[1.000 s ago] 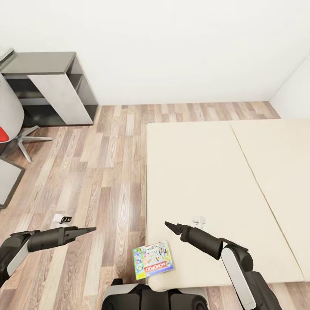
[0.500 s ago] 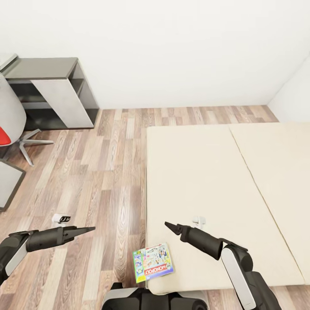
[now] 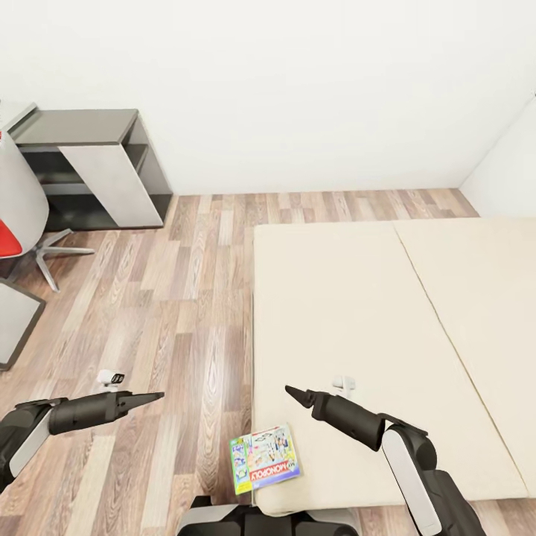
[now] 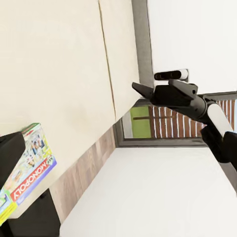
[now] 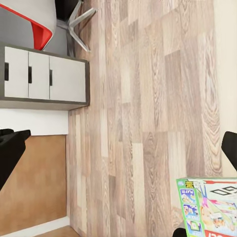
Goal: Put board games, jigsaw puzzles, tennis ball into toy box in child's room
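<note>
Both arms are held level and forward, seemingly a carrying posture while the robot closes on the low beige-mattress bed point(image 3: 357, 313). The right tool point(image 3: 292, 391) and left tool point(image 3: 152, 397) are spread wide open, holding nothing. The green-bordered printed board-game box point(image 3: 266, 458) lies on the mattress corner, just below and between them, nearer the right tool.

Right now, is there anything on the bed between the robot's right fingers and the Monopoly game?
No. In the head view only bare beige mattress lies between the right gripper and the Monopoly board game.
</note>
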Controlling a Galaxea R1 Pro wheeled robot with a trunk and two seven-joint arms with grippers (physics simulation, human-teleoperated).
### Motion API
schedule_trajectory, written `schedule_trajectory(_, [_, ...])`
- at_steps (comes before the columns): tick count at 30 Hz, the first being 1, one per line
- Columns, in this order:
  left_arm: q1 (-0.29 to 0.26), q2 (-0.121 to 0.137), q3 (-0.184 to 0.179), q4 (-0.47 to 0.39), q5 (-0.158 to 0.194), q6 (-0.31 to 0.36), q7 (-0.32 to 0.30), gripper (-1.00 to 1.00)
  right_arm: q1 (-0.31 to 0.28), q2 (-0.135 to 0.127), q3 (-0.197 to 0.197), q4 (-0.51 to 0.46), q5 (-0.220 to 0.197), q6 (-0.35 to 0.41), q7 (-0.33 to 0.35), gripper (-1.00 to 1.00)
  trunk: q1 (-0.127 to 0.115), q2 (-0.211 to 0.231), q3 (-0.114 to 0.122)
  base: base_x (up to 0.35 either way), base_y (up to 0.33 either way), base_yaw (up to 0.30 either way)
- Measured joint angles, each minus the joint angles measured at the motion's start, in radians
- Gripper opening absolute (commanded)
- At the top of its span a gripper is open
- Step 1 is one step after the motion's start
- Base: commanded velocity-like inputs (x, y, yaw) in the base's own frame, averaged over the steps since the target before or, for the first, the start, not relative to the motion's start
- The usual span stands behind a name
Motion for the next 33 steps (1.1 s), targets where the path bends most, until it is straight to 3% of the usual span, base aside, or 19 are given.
schedule_trajectory(14, [0.000,-0.002,0.002,0.000,-0.001,0.004,0.123,1.00,0.000,0.000,0.000,0.003,0.001,0.000,-0.001,1.00,0.000,0.000,0.023,0.000,0.000,0.000])
schedule_trajectory(33, [0.000,-0.004,0.003,0.000,-0.001,0.007,0.144,1.00,0.000,0.001,0.000,0.017,0.001,-0.001,-0.004,1.00,0.000,0.000,0.054,0.000,0.000,0.000])
